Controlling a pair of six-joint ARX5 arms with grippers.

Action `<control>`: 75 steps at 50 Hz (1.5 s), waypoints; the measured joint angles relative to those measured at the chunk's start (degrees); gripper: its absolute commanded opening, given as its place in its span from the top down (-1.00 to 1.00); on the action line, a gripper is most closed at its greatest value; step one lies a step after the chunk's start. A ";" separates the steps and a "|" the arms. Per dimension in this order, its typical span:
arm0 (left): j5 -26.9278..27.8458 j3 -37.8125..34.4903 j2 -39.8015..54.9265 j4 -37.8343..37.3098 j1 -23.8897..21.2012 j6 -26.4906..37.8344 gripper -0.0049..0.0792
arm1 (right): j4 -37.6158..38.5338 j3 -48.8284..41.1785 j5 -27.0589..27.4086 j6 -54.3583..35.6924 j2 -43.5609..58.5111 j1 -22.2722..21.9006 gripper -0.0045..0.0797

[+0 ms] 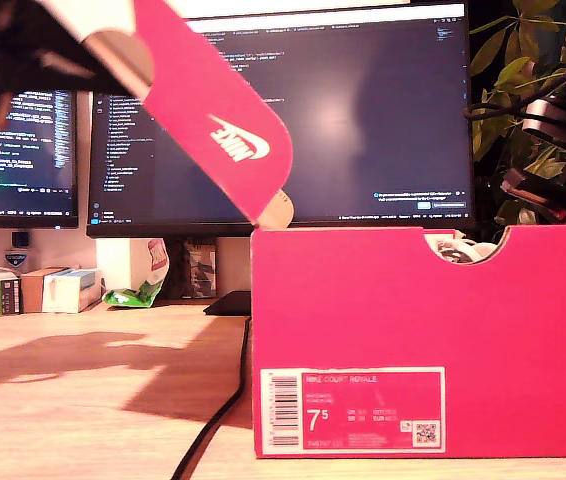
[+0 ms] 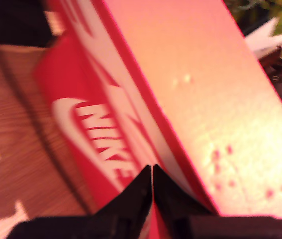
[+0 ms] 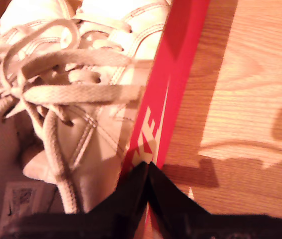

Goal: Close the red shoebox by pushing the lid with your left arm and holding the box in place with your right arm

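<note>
Our red shoebox (image 1: 403, 330) stands on the wooden desk (image 1: 83, 390), filling the exterior view's right half, its near end wall facing the camera with a white size label (image 1: 353, 410) low on it and a curved notch cut into its top edge. Through that notch we glimpse something pale inside. The second wrist view shows what the box holds: a white sneaker (image 3: 66, 89) of smooth, stitched material with flat, loosely tangled laces (image 3: 51, 84), lying against the thin red cardboard wall (image 3: 173, 74), which carries white lettering.

The lid (image 1: 213, 110) is still raised, tilted steeply up from the box's corner toward the exterior view's upper left. Its rounded flap bears a white swoosh logo, and its broad inner face shows plain, pale cardboard in the first wrist view.

Our first gripper (image 2: 152, 191) has its dark, wedge-shaped fingers drawn together at the lid's edge, only a hairline between them; we cannot tell whether cardboard is pinched there. Our second gripper (image 3: 147, 191) likewise has its fingers pressed together, tips at the top edge of the box wall; whether they clamp it we cannot tell.

Behind the desk stand two monitors (image 1: 363, 110) showing dark code screens. Small cartons (image 1: 33, 290) sit along the desk's back edge at the exterior view's left, and a black cable (image 1: 218, 420) runs across the wood grain beside the box.
</note>
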 measured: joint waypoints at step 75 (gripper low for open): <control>-4.55 10.54 7.45 13.75 -19.06 -5.11 0.93 | -16.94 21.75 11.50 -1.99 -14.34 -9.88 0.92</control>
